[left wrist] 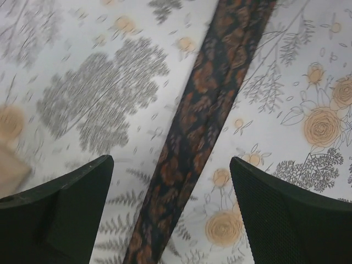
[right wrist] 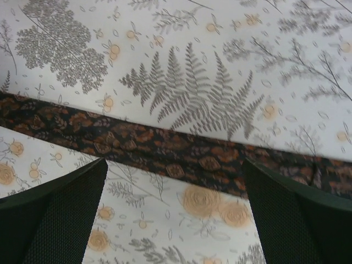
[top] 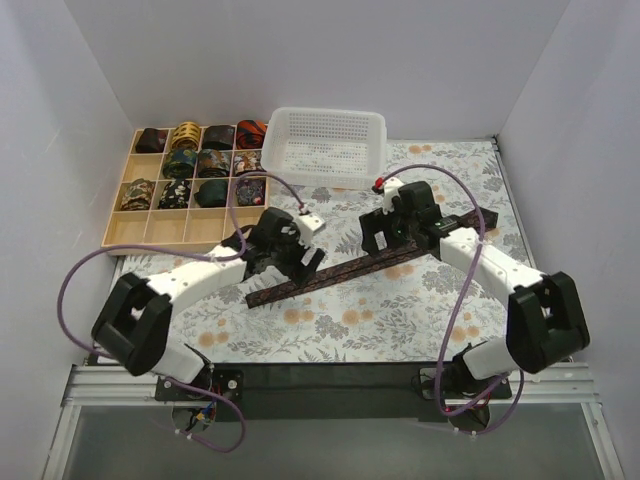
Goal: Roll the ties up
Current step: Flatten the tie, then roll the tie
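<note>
Where the table meets the left wall, a wooden tray (top: 165, 230) sits on the flowered cloth (top: 330, 330), with rolled ties (top: 190, 165) packed one coil to a cell in its far rows. Just right of the tray's near corner, the left gripper (top: 285, 262) hangs over the near-left end of a long unrolled tie (top: 360, 268). Seen from its wrist camera, its jaws stand wide apart, one black finger on each side of the strip and neither touching it.

The tie is dark with a reddish-brown print. It lies flat on the cloth and runs on a slant from near-left to far-right across the middle of the table. Behind it, toward the back wall, a white mesh basket (top: 325, 115) stands just right of the tray.

Further right, the right gripper (top: 390, 232) is poised over the middle of the tie. Its jaws are also spread wide. In its wrist view the strip crosses just beyond the two fingertips and lies loose on the cloth, gripped by nothing. The tie's far-right end reaches toward the right edge of the cloth.
</note>
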### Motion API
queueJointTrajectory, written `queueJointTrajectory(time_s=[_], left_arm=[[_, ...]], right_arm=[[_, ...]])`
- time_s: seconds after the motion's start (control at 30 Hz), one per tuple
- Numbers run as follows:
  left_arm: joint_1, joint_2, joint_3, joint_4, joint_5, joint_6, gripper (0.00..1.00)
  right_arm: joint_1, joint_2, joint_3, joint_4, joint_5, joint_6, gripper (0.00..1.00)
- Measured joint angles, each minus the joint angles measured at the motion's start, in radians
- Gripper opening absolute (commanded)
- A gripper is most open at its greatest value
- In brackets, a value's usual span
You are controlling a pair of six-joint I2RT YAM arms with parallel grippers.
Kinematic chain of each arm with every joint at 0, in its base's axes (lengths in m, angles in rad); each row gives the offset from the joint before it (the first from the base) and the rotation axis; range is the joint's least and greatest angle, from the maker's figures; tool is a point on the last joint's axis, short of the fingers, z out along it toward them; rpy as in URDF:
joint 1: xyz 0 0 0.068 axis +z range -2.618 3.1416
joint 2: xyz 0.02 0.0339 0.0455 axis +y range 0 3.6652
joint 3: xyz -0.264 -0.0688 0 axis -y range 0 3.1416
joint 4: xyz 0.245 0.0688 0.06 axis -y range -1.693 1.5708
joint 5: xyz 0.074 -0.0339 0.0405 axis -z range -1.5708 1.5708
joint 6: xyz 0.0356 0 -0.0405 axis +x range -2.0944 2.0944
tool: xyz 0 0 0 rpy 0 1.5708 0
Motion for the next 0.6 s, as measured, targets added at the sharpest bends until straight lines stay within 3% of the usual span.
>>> queueJointTrajectory(time_s=[0.2, 0.6], left_arm=[[-0.124, 0.28, 0.188, 0.018, 0.047, 0.161, 0.77], [-0.215, 0.508, 0.358, 0.013, 0.027, 0.293, 0.58]], right_arm=[[-0.064, -0.256, -0.09, -0.08, 0.142, 0.119, 0.98], [-0.118, -0.578, -0.264, -0.135, 0.248, 0.256, 0.98]])
